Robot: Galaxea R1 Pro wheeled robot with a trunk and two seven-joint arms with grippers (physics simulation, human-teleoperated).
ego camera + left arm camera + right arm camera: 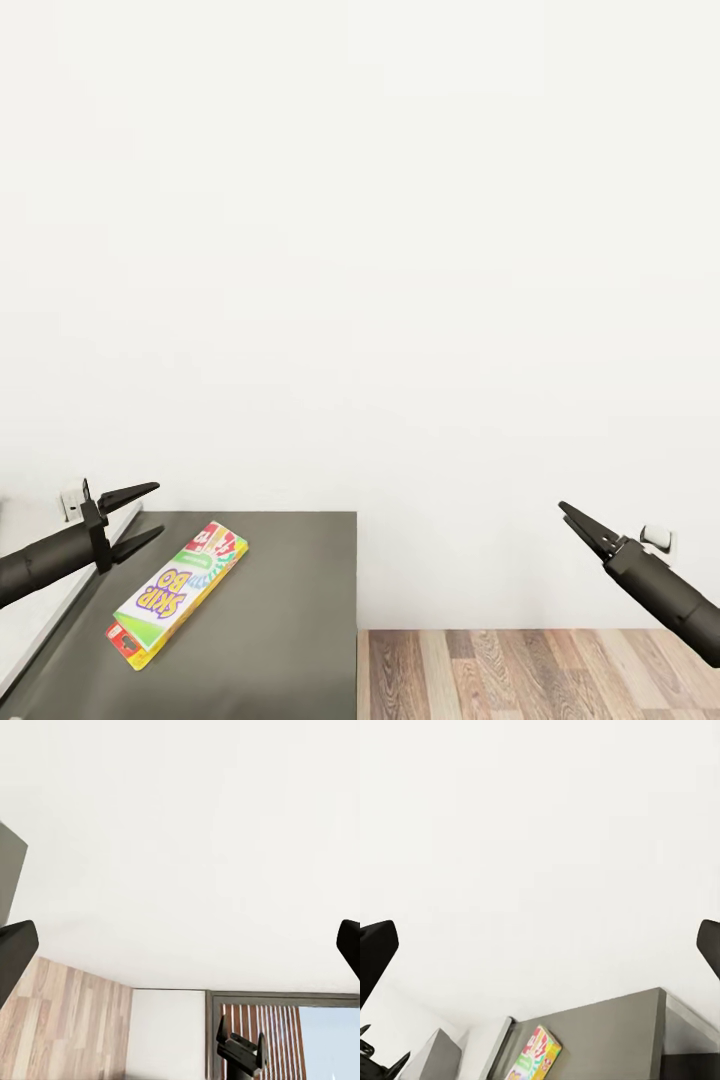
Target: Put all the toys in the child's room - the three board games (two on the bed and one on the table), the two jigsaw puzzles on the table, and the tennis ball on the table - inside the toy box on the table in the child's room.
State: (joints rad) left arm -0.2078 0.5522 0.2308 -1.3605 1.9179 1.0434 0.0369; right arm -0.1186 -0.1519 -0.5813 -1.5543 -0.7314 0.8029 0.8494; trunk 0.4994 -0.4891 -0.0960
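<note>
- Head view looks at a blank white wall, with the dark grey lower wing of the table at the lower left and wood floor at the lower right.
- SKIP-BO board game lies flat on that dark wing, toward its left edge and set at a slant to the edges; the right wrist view shows it too, on the same grey surface.
- Left gripper hovers just beside the game's far end, above the wing's back left corner, jaws spread apart and holding nothing.
- Right gripper hangs out over the floor, well apart from the table; its fingers read as one closed point in the head view, yet its own wrist view has the two fingertips wide apart at the frame's sides, so I cannot tell its state for sure. Nothing is held between them.
- As a judgement of progress: this game is not yet in the toy box, and neither pincer carries anything, so at least this piece is left to do.
- How the other toys stand cannot be judged from this moment.
- Picking up the SKIP-BO game with the left arm looks like the nearest step.
</note>
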